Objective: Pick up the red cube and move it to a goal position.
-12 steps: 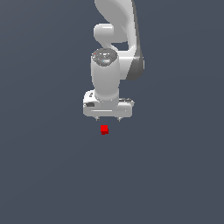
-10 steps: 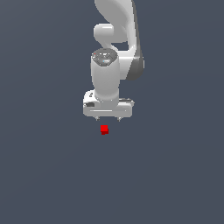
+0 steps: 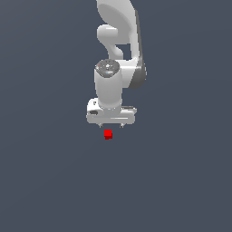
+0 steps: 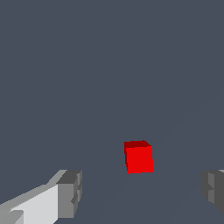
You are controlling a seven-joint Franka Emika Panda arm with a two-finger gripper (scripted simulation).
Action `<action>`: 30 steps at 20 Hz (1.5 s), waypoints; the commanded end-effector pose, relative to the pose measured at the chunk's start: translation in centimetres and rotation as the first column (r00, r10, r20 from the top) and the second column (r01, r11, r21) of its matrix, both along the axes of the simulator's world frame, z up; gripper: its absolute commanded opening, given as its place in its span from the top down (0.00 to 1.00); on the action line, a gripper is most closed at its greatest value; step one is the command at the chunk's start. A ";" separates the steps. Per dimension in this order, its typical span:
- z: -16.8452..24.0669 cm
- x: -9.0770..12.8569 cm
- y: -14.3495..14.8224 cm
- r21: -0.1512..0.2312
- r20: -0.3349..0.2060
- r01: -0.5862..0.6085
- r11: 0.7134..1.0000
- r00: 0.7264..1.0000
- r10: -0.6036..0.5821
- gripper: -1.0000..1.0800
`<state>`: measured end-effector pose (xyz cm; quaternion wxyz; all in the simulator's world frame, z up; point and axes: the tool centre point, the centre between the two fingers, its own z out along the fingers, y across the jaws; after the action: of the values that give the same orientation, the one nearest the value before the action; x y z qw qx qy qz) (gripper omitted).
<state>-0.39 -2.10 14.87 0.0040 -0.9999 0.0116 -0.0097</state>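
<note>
The red cube (image 3: 108, 134) is a tiny bright red block on the dark grey floor, just in front of the white gripper (image 3: 111, 124) in the exterior view. In the wrist view the red cube (image 4: 138, 157) lies on the floor between the two grey fingertips (image 4: 70, 193), which stand wide apart on either side of it and do not touch it. The gripper (image 4: 142, 192) is open and empty, hanging above the cube. The fingers are mostly hidden under the hand in the exterior view.
The white arm (image 3: 118, 41) rises behind the gripper toward the top of the exterior view. The plain dark grey floor (image 3: 54, 181) surrounds the cube on all sides.
</note>
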 end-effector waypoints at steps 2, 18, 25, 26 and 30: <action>-2.5 -0.6 -0.4 -0.002 -0.005 -0.014 1.000 1.000 0.014 0.04; -12.7 -2.8 -2.2 -0.007 -0.019 -0.072 0.997 0.997 0.071 0.04; -12.9 -2.7 -2.2 -0.008 -0.019 -0.072 0.997 0.997 0.072 1.00; -12.9 -2.7 -2.2 -0.008 -0.019 -0.072 0.997 0.997 0.072 1.00; -12.9 -2.7 -2.2 -0.008 -0.019 -0.072 0.997 0.997 0.072 1.00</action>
<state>-3.15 -4.33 2.02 0.0001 -0.9997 -0.0242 0.0003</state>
